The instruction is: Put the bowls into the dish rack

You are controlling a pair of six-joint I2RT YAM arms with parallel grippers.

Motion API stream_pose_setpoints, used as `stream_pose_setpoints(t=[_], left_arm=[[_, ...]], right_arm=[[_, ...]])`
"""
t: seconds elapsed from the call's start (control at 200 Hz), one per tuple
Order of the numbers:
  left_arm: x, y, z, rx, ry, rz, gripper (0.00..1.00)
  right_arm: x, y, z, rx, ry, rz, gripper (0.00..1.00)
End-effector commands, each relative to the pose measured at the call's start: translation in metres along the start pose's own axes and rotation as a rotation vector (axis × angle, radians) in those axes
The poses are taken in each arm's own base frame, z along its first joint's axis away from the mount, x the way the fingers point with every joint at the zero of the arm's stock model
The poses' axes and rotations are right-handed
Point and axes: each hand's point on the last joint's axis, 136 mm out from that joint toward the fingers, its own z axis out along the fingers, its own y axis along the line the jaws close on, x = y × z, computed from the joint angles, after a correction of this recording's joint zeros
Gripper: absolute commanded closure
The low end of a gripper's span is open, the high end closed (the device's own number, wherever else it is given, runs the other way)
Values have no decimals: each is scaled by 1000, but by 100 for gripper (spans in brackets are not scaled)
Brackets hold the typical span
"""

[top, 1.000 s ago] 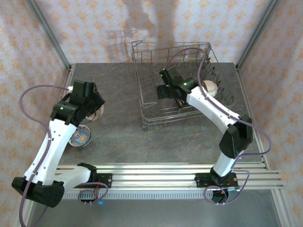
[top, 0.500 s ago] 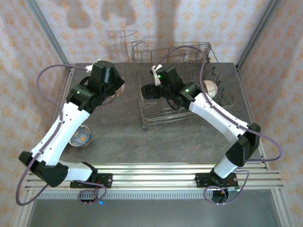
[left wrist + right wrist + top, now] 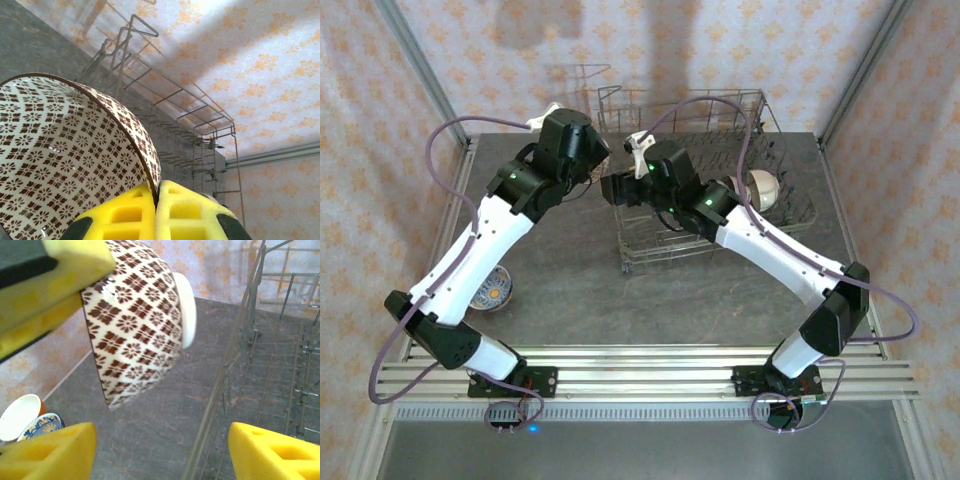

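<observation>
Resting on the table (image 3: 560, 290) at the near left is a spare patterned bowl (image 3: 488, 288). Farther back, the left gripper (image 3: 156, 200) holds the brown-patterned bowl (image 3: 135, 330) in the air, jaws clamped on its rim, just left of the dish rack (image 3: 650, 258). The right gripper (image 3: 162, 452) faces it from the right with jaws wide. The bowl lies ahead between them, its foot turned toward the rack.

Glossy glazed bowl (image 3: 135, 315), thin metal-wire dish rack (image 3: 700, 96), matt table (image 3: 560, 260).
</observation>
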Motion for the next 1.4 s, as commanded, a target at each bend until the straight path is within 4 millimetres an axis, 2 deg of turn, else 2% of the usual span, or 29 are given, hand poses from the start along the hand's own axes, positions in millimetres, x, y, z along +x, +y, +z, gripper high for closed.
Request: stream_pose_setpoints(t=[0.0,0.18,0.41,0.681,0.771,0.921,1.191,1.326,1.396], left_arm=[[-22,-35,-10,99,-80,-61,100],[-15,-43,-4,104,-60,-78,100],[-9,-46,0,103,-53,-139,100],[-3,-49,3,99,-44,-159,100],[-1,-50,4,97,-40,-162,100],[0,-50,4,99,-33,-163,100],[5,-48,6,103,-16,-152,100],[11,-42,8,94,-1,-141,100],[11,-40,6,96,-4,-135,90]], right_arm=[[-29,1,-7,14,-130,38,32],[-38,-12,-8,78,-216,80,34],[-41,-44,-5,271,-240,134,45],[-39,-50,3,319,-260,159,57],[-40,-53,4,349,-269,155,67],[-41,-55,3,370,-289,156,76],[-41,-58,-1,399,-314,155,100],[-39,-66,-7,438,-334,171,100],[-39,-68,-12,445,-346,177,100]])
